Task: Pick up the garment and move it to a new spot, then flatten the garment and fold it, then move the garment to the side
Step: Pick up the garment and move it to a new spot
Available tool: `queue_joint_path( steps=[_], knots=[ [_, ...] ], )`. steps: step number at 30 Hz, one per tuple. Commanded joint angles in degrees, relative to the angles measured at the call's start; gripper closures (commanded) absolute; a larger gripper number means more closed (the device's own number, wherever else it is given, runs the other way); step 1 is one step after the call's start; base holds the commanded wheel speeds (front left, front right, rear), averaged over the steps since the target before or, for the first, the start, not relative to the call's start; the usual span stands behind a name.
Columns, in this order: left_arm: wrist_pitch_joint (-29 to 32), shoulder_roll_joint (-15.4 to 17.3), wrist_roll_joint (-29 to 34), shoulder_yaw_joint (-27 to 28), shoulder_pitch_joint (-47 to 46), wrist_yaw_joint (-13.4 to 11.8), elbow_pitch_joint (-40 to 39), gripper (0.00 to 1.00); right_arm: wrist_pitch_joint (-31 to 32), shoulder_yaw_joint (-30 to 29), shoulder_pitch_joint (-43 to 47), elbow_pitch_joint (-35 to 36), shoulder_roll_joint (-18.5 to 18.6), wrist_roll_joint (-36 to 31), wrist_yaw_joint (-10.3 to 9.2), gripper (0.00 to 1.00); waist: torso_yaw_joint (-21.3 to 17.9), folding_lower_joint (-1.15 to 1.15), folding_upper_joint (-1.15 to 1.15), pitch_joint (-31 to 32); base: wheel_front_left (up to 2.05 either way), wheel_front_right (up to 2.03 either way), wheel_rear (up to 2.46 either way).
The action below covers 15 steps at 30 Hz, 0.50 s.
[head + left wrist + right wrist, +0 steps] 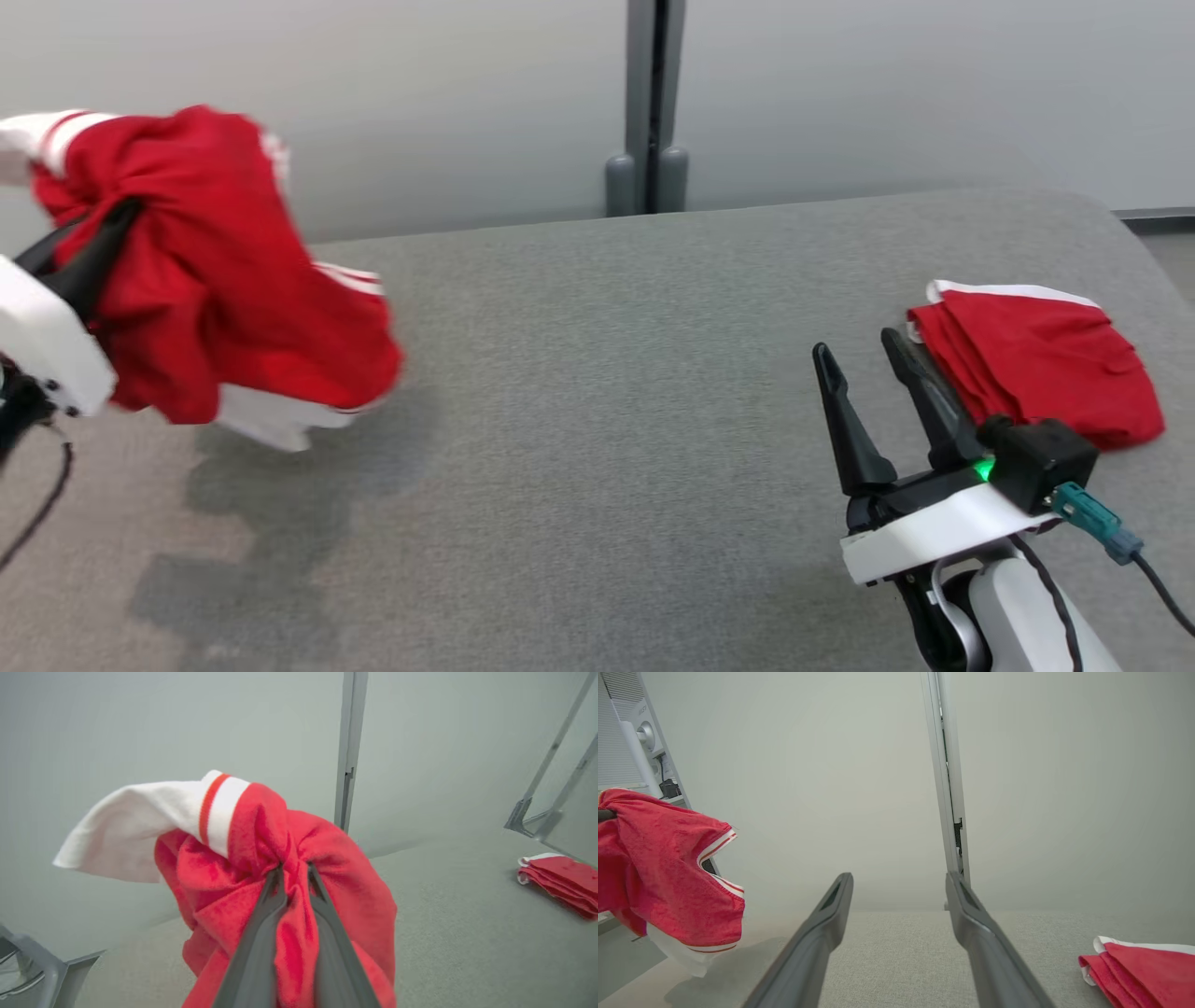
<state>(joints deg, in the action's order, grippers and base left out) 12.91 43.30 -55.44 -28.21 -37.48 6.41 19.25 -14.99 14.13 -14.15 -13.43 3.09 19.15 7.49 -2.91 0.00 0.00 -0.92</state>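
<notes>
A red garment (215, 280) with white, red-striped trim hangs bunched in the air over the table's left end. My left gripper (126, 215) is shut on it from the left. In the left wrist view the two dark fingers pinch a fold of the garment (224, 891) at the left gripper's tips (294, 870), and a white cuff sticks out to the left. The right wrist view has the garment (658, 868) dangling at its left edge, casting a shadow on the table. My right gripper (855, 345) stands open and empty at the lower right, its jaws wide apart (900, 877).
A grey padded table (607, 373) spans the scene. A second red garment (1036, 359), folded, lies at the right end just beside my right gripper, also seen folded (560, 877) (1143, 966). A grey post (649, 103) stands behind the table against a pale wall.
</notes>
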Motion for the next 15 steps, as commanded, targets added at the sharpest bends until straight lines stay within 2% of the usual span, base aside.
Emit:
queue_joint_path(
  steps=[1, 10, 15],
  knots=[
    [-0.9, 0.0, 1.1, -0.3, 1.1, -0.7, -1.7, 1.00, -0.3, -0.3, 0.4, 0.5, 0.5, -0.1, 0.01, 0.00, -1.3, 0.00, 0.00, 0.5, 0.00, 0.00, 0.00],
    [-6.6, -5.4, 5.3, -3.2, 6.1, -6.0, -14.3, 1.00, -0.3, -1.9, 0.4, 2.2, 1.6, -0.6, 0.01, 0.00, -6.3, 0.00, 0.00, -0.5, 0.00, 0.00, 0.00],
    [-12.0, -8.8, 9.0, -6.1, 10.4, -8.0, -13.8, 1.00, -0.3, -1.6, 0.4, 2.3, 1.3, -0.8, 0.01, 0.00, -9.1, 0.00, 0.00, -2.2, 0.00, 0.00, 0.00]
  ],
)
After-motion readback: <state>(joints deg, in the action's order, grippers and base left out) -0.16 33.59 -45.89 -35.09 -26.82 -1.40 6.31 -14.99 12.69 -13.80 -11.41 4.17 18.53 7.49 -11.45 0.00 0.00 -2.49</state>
